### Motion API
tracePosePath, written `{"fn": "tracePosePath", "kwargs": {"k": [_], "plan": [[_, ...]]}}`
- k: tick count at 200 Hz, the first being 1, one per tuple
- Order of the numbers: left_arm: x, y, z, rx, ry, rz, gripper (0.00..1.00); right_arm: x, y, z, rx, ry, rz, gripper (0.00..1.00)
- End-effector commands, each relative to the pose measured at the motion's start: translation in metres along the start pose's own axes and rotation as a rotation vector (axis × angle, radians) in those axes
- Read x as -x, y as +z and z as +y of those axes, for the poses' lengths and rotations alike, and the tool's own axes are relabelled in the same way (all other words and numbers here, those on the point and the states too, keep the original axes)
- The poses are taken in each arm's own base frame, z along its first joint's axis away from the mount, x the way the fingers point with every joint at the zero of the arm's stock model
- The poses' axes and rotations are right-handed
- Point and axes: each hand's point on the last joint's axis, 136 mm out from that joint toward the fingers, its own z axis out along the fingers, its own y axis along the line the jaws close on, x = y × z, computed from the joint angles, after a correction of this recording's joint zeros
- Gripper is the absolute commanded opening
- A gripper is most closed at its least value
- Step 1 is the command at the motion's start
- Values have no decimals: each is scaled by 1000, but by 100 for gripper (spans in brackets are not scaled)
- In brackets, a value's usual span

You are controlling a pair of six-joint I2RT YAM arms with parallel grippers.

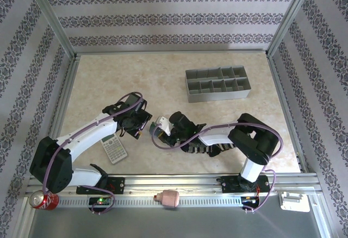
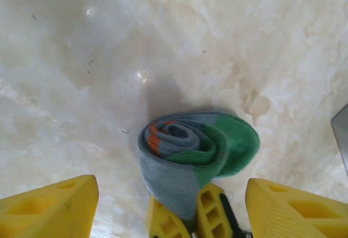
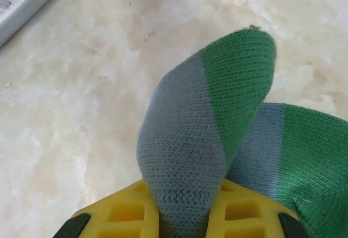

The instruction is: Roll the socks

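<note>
Near desk (image 1: 163,75) centre, a touch toward 6 o'clock, the blue-grey sock (image 2: 187,148) sits btwn the two sets of jaws. L wrist cam: it's wound into a tight spiral. Soft ribbed knit, grey-blue outer layer, orange streak in the coil's core, green toe wrapped round at 3 o'clock.

R jaws are pinched hard on the sock's loose end. Yellow plastic fingers (image 3: 128,213) w/ square cut-outs press the fabric from both sides, black trim at their outer edges. R wrist cam close-up: fine knit rows clear, grey panel meets green toe on a slant, a 2nd green-tipped fold at 4 o'clock.

L jaws are spread wide. Their yellow wedge fingers (image 2: 49,205) stand at 7 and 5 o'clock of the roll, neither touching it.

Black-and-white striped sock (image 1: 202,149) lies under R arm (image 1: 217,135), at 4 o'clock of the roll, partly hidden.

Desk top is glossy cream, marble-look, w/ blotchy veins and small glare spots.

Grey calculator (image 1: 115,148) at 8 o'clock: hard plastic, pale keys, print too small to read.

Grey compartment tray (image 1: 217,84) at 1 o'clock: boxy, thin divider walls.

Red drinks can (image 1: 42,200) at 7 o'clock by the metal front rail (image 1: 179,182), label not legible.

Walls carry wallpaper in ornamental stripes.
</note>
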Motion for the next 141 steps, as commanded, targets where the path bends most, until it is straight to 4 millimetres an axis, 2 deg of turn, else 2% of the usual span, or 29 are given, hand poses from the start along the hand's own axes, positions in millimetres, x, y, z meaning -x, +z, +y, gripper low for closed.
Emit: {"fn": "tracePosePath", "kwargs": {"k": [1, 24, 55, 141], "plan": [[0, 7, -4, -56, 6, 15, 66, -118, -4, 6, 75, 242, 381, 0], [-8, 18, -17, -124, 24, 50, 61, -118, -4, 3, 107, 310, 386, 0], [-20, 35, -26, -157, 46, 91, 61, -121, -3, 1, 156, 408, 403, 0], [-31, 70, -2, -53, 60, 123, 62, -131, 2, -8, 239, 620, 433, 0]]}}
